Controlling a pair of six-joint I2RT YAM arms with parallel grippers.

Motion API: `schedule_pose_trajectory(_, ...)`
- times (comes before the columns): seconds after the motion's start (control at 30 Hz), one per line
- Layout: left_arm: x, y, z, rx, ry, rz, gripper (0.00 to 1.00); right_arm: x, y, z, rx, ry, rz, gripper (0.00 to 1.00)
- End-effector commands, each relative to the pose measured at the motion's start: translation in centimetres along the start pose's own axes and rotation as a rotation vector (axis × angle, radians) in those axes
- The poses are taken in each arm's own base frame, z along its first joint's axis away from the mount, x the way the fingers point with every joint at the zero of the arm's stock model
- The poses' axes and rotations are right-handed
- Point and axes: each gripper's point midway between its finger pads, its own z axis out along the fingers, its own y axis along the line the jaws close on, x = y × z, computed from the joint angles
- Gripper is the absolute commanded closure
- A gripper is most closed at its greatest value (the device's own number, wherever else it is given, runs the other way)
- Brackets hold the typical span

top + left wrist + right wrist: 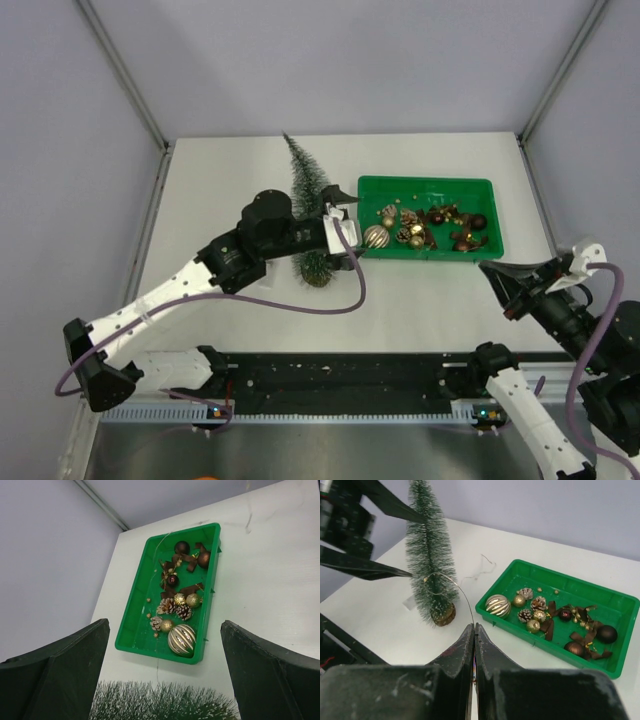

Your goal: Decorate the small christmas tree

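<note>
Broadly, the white rectangular table (230,180) fills the middle of the overhead view. The shallow green plastic tray (425,181) of baubles lies on it, right of centre. Just left of the tray, near the frame's centre, the slim dark green bottle-brush christmas tree (303,175) stands upright on its round brown wooden disc base (444,615).

The left gripper (343,218) is spread wide and is held high near the tree; whether either finger touches the bristles I cannot tell. The right gripper (474,630), at the lower centre of its own view, is clenched. It looks to be pinching a thin silvery wire strand (460,587) that arcs back to the tree. A ribbed gold ball ornament (376,237) lies at the tray's near-left corner.

The tree is probably very light and easy to topple, since its base is small. Its bristles look soft and springy over a stiff core, so a grip on the foliage would likely squash and slip. The firmest hold is probably low on the trunk, just above the disc. Any pull on the wire could tip the tree.
</note>
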Motion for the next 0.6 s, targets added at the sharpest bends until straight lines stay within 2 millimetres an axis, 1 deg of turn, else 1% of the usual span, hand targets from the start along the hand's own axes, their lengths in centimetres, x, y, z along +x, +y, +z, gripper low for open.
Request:
schedule_pose_trajectory(0.0,0.0,1.7,2.3,-0.049,-0.028,0.072,0.01,-3.1,2.5,-2.9,-0.089,-0.086,-0.029,1.0)
schedule_pose_trajectory(0.07,0.0,1.7,3.3,-0.057,-0.055,0.102,0.01,-3.4,3.2,-3.7,-0.12,-0.088,-0.028,1.0)
schedule_pose_trajectory(0.13,-0.3,0.9,4.1,-0.028,-0.072,0.127,0.01,-3.4,3.6,-4.2,-0.135,-0.082,-0.025,1.0)
schedule_pose_trajectory(0.2,-0.4,0.0,4.8,0.006,-0.078,0.147,0.01,-2.9,4.1,-4.5,-0.159,-0.066,-0.024,1.0)
schedule_pose_trajectory(0.27,-0.3,-0.3,5.6,0.011,-0.077,0.153,0.01,-2.6,4.6,-4.8,-0.187,-0.059,-0.021,1.0)
schedule_pose_trajectory(0.3,-0.4,-0.1,5.9,-0.004,-0.076,0.145,0.01,-2.4,4.7,-4.8,-0.192,-0.056,-0.017,1.0)
schedule_pose_trajectory(0.37,-0.7,0.8,6.6,-0.043,-0.071,0.071,0.01,-2.2,4.7,-5.0,-0.191,-0.053,-0.014,1.0)
schedule_pose_trajectory(0.43,-0.7,0.4,7.2,-0.009,-0.051,0.017,0.01,-2.2,4.7,-5.0,-0.191,-0.057,-0.017,1.0)
schedule_pose_trajectory(0.5,-1.2,-0.4,7.3,0.035,-0.072,-0.011,0.01,-2.3,4.8,-5.1,-0.197,-0.059,-0.02,1.0)
schedule_pose_trajectory(0.57,-1.0,-1.9,7.3,0.092,-0.063,-0.024,0.02,-2.6,4.9,-5.3,-0.197,-0.07,-0.024,1.0)
